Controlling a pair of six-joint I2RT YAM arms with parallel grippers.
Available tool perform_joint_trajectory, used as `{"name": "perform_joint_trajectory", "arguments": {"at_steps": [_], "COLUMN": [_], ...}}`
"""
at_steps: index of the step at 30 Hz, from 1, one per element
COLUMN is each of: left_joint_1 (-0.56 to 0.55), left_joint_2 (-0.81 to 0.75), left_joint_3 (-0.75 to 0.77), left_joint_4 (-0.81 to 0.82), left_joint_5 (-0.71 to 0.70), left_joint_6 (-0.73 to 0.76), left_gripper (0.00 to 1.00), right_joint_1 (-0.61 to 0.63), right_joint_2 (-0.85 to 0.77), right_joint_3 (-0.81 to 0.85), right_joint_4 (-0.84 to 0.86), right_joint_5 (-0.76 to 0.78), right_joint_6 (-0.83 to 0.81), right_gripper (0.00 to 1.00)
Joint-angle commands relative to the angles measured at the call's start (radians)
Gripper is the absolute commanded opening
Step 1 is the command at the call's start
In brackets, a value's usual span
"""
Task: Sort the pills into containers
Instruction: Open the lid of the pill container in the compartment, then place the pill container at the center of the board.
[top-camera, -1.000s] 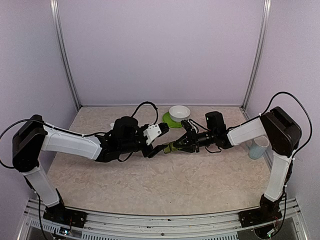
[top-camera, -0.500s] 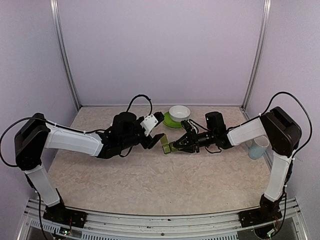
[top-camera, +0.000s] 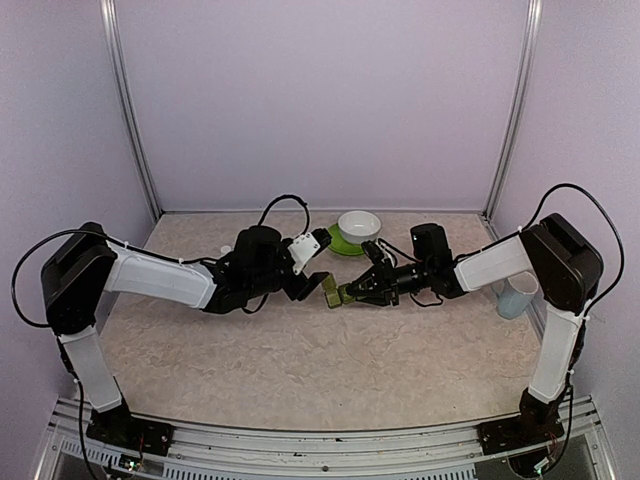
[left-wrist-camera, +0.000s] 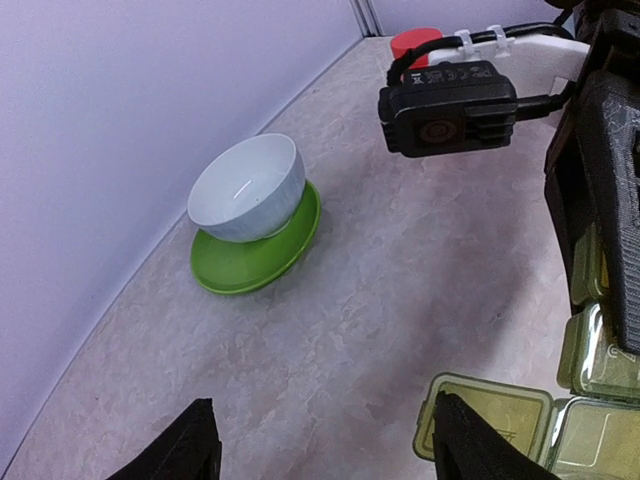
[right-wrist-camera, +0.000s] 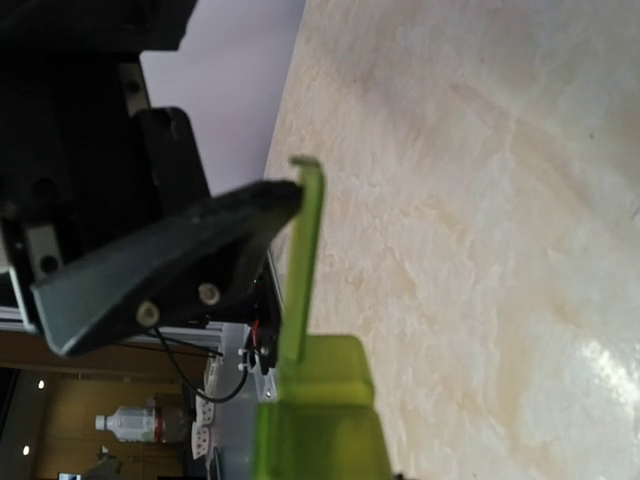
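Note:
The containers (top-camera: 343, 293), a yellow-green strip of lidded compartments, hang just above the table centre, with my right gripper (top-camera: 354, 290) shut on them. The end lid (top-camera: 329, 289) stands swung open. In the right wrist view that lid (right-wrist-camera: 304, 250) rises upright from the strip (right-wrist-camera: 318, 420), and a black finger (right-wrist-camera: 170, 262) of the left gripper touches its top edge. My left gripper (top-camera: 317, 284) is open, one fingertip against the open lid's top edge. The pills are out of view.
A white bowl (top-camera: 359, 225) sits on a green plate (top-camera: 340, 243) at the back centre, also seen in the left wrist view (left-wrist-camera: 247, 188). A red bottle (left-wrist-camera: 415, 42) stands further back. A pale cup (top-camera: 517, 294) is at the right edge.
The end lid has swung from shut to upright. My left gripper has shifted back. The right gripper has held still with the strip.

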Motion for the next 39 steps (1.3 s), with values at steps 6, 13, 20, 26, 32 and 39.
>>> {"name": "perform_joint_trajectory", "arguments": {"at_steps": [6,13,20,26,32,39], "left_joint_1": [0.055,0.101,0.108,0.119,0.122,0.138], "left_joint_2": [-0.031,-0.105,-0.138,-0.184,-0.227,-0.233], "left_joint_3": [0.039,0.002,-0.039,-0.117,-0.194,-0.204], "left_joint_4": [0.025,0.109,0.129,0.098,0.064,0.032], "left_joint_5": [0.011,-0.001,-0.09,-0.164,-0.205,-0.206], "left_joint_6": [-0.102,-0.261,-0.379,-0.48,-0.522,-0.539], "left_gripper": [0.72,0.82,0.88,0.89,0.89,0.9], "right_joint_1": [-0.005,-0.005,-0.005,-0.001,0.016,0.03], "right_joint_2": [0.015,0.036,0.131,0.211,0.299,0.344], "right_joint_3": [0.059,0.083,0.122,0.155,0.227,0.313], "right_joint_4": [-0.01,-0.038,-0.044,-0.051,-0.097,-0.224], "right_joint_5": [-0.002,0.009,0.006,0.029,0.028,0.074], "right_joint_6": [-0.007,-0.025,-0.038,-0.051,-0.071,-0.137], "right_gripper": [0.22,0.22,0.22,0.22,0.22,0.28]}}
